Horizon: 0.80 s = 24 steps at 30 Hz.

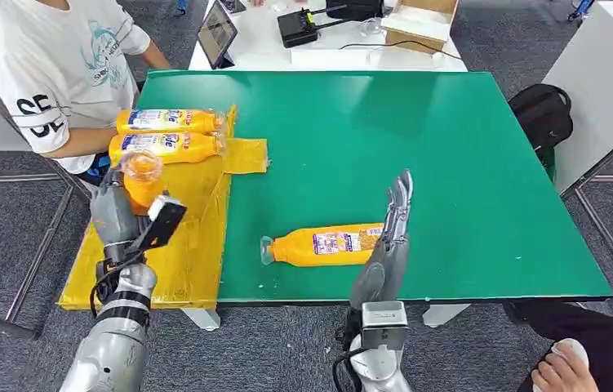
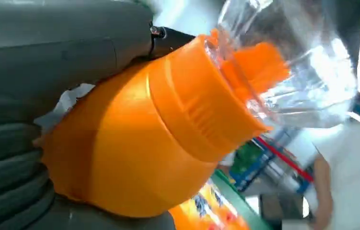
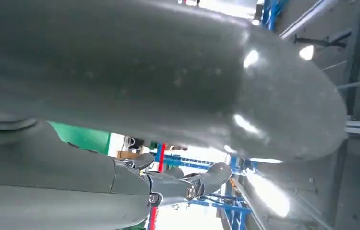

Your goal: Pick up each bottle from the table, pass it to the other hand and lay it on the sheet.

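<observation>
left robot hand [image 1: 120, 214] grips an orange bottle [image 1: 142, 176] over the yellow sheet [image 1: 193, 237], frame left.
right robot hand [image 1: 393, 224] open, above another bottle [image 1: 325, 245] lying crosswise, lower centre of the worktop [image 1: 450, 163].

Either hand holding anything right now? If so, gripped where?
Left hand grips an orange bottle around its upper body, cap end up, above the yellow sheet. Right hand holds nothing, fingers extended.

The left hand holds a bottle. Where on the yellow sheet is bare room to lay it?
The yellow sheet is bare on its near half, between the two lying orange bottles and the near edge. The far end is crowded. The left hand holds the third orange bottle over this patch.
</observation>
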Each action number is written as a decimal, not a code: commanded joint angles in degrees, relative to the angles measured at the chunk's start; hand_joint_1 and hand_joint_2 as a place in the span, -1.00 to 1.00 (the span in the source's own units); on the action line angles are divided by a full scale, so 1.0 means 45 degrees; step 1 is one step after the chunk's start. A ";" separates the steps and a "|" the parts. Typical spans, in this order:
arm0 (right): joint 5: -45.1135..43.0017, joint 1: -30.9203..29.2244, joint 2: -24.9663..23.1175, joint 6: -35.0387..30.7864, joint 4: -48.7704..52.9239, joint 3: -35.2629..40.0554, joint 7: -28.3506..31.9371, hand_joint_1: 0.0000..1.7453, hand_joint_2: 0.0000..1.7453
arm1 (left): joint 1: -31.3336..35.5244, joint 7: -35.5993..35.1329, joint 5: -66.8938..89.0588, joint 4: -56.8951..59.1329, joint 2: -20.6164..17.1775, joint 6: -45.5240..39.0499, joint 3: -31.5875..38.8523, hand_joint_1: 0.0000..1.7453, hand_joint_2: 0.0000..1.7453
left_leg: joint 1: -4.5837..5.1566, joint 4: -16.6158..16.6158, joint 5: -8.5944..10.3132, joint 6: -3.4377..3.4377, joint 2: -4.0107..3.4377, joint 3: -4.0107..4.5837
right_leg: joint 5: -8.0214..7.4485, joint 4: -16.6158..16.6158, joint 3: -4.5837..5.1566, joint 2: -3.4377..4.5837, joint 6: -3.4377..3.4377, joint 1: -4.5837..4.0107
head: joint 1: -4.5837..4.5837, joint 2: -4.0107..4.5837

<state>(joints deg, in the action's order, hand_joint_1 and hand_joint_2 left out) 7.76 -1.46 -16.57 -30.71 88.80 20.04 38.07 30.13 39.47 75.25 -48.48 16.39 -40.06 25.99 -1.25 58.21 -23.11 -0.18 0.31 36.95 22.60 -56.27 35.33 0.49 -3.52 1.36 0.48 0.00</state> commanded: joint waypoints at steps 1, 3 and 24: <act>-0.0089 -0.0335 0.0345 0.0180 -0.0389 0.0003 0.0428 -1.00 -1.00 | -0.0282 -0.0775 0.2316 0.0545 0.0195 0.0014 0.0882 1.00 1.00 | 0.0004 -0.0019 -0.0026 0.0016 -0.0021 -0.0077 | 0.0019 0.0018 -0.0070 0.0007 0.0033 -0.0005 | 0.0000 0.0000; 0.0044 -0.0317 0.0150 0.0434 -0.0500 -0.0146 0.0428 -1.00 -1.00 | -0.0295 -0.0893 0.2820 0.0692 0.0124 0.0014 0.0896 1.00 1.00 | -0.0002 -0.0017 -0.0036 0.0014 -0.0042 -0.0088 | 0.0017 0.0019 -0.0072 0.0027 0.0040 -0.0013 | 0.0000 0.0000; -0.0262 -0.0887 0.0227 0.0649 -0.2056 0.0238 0.0428 -1.00 -1.00 | -0.0572 -0.7374 0.3277 0.2318 -0.3091 0.0014 -0.9313 1.00 1.00 | -0.0011 -0.0017 -0.0041 0.0011 -0.0006 -0.0100 | 0.0031 0.0014 -0.0095 0.0003 0.0060 -0.0023 | -0.0005 0.0000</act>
<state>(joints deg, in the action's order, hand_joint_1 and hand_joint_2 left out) 7.19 -2.76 -16.72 -28.17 85.83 20.09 38.10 24.02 6.51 89.83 -45.94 5.92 -40.13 -9.01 -1.27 58.21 -23.12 -0.20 0.39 37.00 22.61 -56.28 35.38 0.48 -3.50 1.35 0.46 0.00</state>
